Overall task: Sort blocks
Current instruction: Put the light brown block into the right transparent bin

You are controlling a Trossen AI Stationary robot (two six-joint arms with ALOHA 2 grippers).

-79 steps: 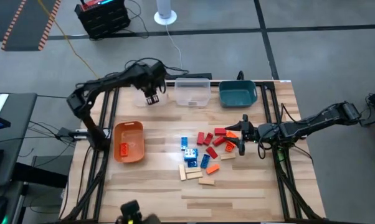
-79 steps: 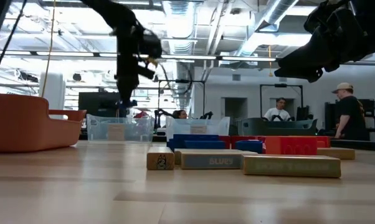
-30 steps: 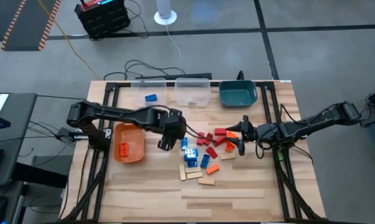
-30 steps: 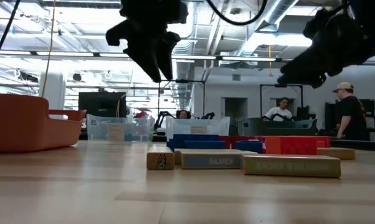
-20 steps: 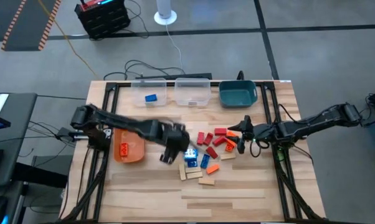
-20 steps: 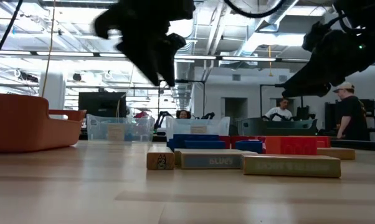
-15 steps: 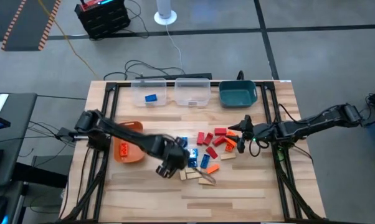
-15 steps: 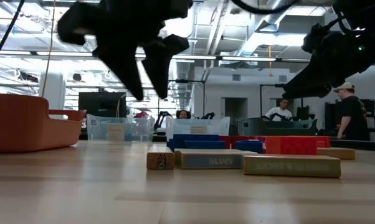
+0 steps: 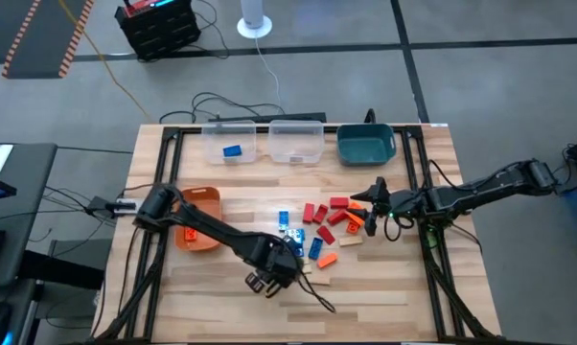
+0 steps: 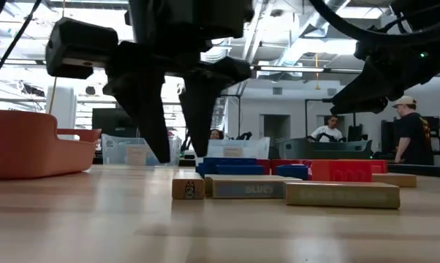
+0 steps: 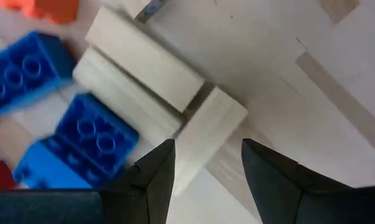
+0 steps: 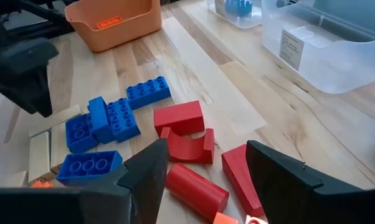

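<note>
The small blue, red, orange and pale wooden blocks [image 9: 315, 235] lie mid-tabletop; your left gripper [image 11: 204, 163] fingers straddle a tan wooden piece [image 11: 207, 127], seemingly not gripping; right gripper [image 12: 203, 163] open, empty.

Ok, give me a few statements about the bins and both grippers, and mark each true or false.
1. The left gripper is poised over a pale tan wooden block. True.
2. The orange plastic bin is empty. False: an orange brick lies in it.
3. A blue toy brick lies in the left clear bin. True.
4. The right gripper grips a red block. False: its jaws stand open, holding nothing.
</note>
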